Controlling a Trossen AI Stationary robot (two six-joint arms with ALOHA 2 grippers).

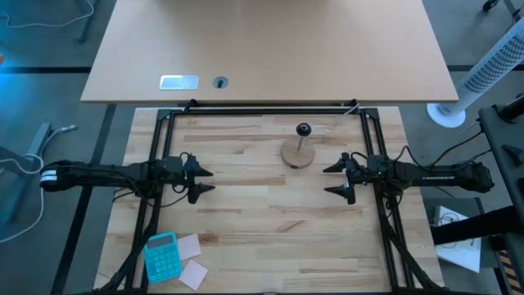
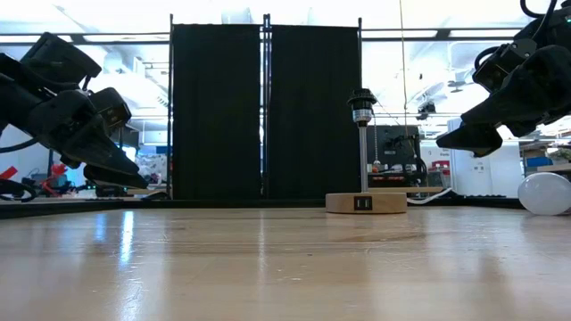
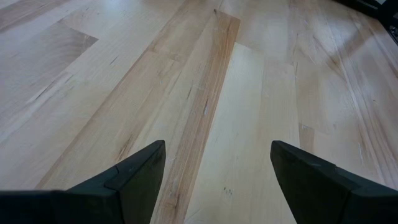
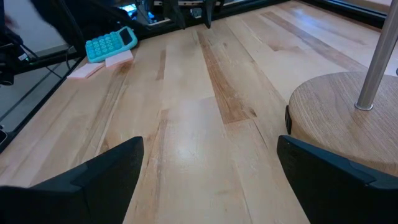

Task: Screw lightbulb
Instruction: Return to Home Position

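Note:
The white lightbulb (image 2: 546,193) lies on the wooden table at the right edge of the low view; I cannot find it in the high view. The round wooden stand (image 1: 298,153) with its thin post and black socket (image 1: 303,129) stands at the table's far middle, its base flat on the table; it also shows in the right wrist view (image 4: 339,118). My left gripper (image 1: 211,181) hangs open and empty over the table's left part. My right gripper (image 1: 326,180) hangs open and empty just right of and nearer than the stand, above the table.
A teal calculator (image 1: 161,256) and pink paper notes (image 1: 190,246) lie at the near left corner. A black frame (image 1: 262,110) borders the table's far edge and sides. Bare wood (image 1: 262,213) lies between the two grippers.

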